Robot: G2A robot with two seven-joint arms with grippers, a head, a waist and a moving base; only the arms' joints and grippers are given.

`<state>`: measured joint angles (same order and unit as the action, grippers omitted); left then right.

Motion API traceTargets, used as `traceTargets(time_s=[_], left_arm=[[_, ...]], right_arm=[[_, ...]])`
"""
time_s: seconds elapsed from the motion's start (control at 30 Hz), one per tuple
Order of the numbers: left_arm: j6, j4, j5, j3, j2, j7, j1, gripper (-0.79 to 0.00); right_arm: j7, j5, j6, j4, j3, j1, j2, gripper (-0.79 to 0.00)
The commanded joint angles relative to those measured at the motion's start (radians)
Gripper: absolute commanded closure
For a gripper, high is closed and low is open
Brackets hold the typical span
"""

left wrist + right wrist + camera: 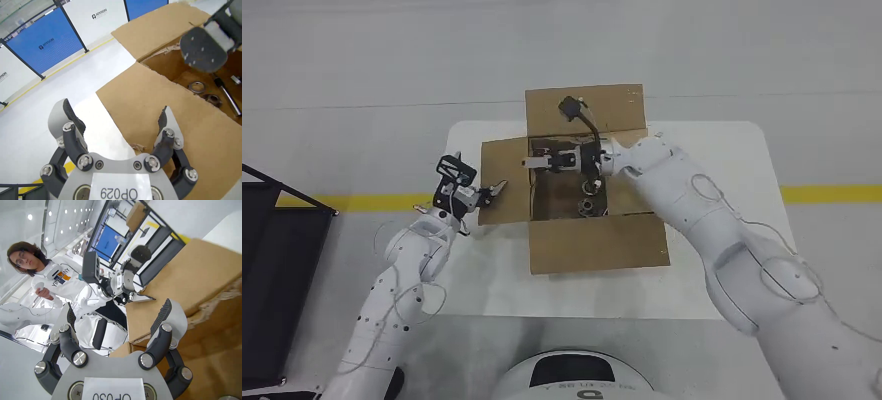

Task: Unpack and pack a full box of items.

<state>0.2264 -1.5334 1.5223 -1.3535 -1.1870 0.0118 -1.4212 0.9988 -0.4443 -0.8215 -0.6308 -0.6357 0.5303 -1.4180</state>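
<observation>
**While both grippers stand open, the right one hangs closest to the parts in the box**

Since the next pick depends on reach, the key fact is that the right gripper point(539, 160) hangs over the open cardboard box point(592, 250). Its fingers are spread wide and hold nothing. Loose metal parts lie on the box floor, below it and a little back toward its wrist. They are a smooth ring nut point(197, 87), a notched nut point(213, 99) just beside that, and a slim steel rod point(227, 94) with a black cap. The rod lies flat, but which way its length runs relative to the right gripper cannot be told.

The left gripper point(115, 111), also open and empty, sits outside the box. From it, the parts lie ahead, past a side flap point(151, 106) and down behind the wall, so the right arm is likely the nearer one.

The cardboard is matte brown with ragged, torn edges. The parts are hard, dull grey metal. The gripper pads point(75, 117) are black ribbed rubber.
</observation>
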Motion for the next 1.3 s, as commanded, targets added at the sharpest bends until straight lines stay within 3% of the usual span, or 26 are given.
traceTargets(time_s=[0.0,0.1,0.13,0.4,0.5,0.67,0.8,1.0,1.13,1.27], left_arm=[[-0.002,0.012,0.016,0.007,-0.001,-0.016,0.01,-0.785],[-0.007,0.025,0.037,0.031,-0.004,-0.042,0.03,-0.785],[-0.004,0.021,0.037,0.043,-0.006,-0.047,0.034,-0.785],[-0.048,-0.004,0.023,0.095,-0.02,-0.112,0.072,-0.785],[-0.087,-0.031,0.016,0.103,-0.025,-0.143,0.07,-0.785],[-0.125,-0.057,0.038,0.106,-0.027,-0.199,0.062,-0.785],[-0.144,-0.087,0.051,0.119,-0.031,-0.231,0.068,-0.785],[-0.128,-0.165,0.096,0.138,-0.036,-0.299,0.121,-0.785],[-0.097,-0.219,0.083,0.158,-0.043,-0.343,0.183,-0.785],[-0.047,-0.18,0.11,0.224,-0.056,-0.392,0.287,-0.785]], right_arm=[[-0.048,0.023,-0.048,-0.034,-0.042,0.031,0.049,-0.785],[-0.095,0.087,-0.095,-0.145,-0.104,0.101,0.128,-0.785],[-0.095,0.098,-0.095,-0.161,-0.109,0.11,0.137,-0.785],[-0.103,0.091,-0.098,-0.165,-0.113,0.114,0.138,-0.785],[-0.191,0.053,-0.191,-0.207,-0.198,0.176,0.183,-0.785],[-0.191,0.066,-0.191,-0.286,-0.464,0.343,0.3,-0.785],[-0.213,0.088,-0.191,-0.311,-0.62,0.48,0.352,-0.785],[-0.201,0.038,-0.14,-0.246,-0.623,0.531,0.356,-0.785],[-0.1,-0.03,-0.065,-0.179,-0.584,0.509,0.347,-0.785],[0.021,-0.158,0.021,-0.188,-0.535,0.49,0.336,-0.785]])
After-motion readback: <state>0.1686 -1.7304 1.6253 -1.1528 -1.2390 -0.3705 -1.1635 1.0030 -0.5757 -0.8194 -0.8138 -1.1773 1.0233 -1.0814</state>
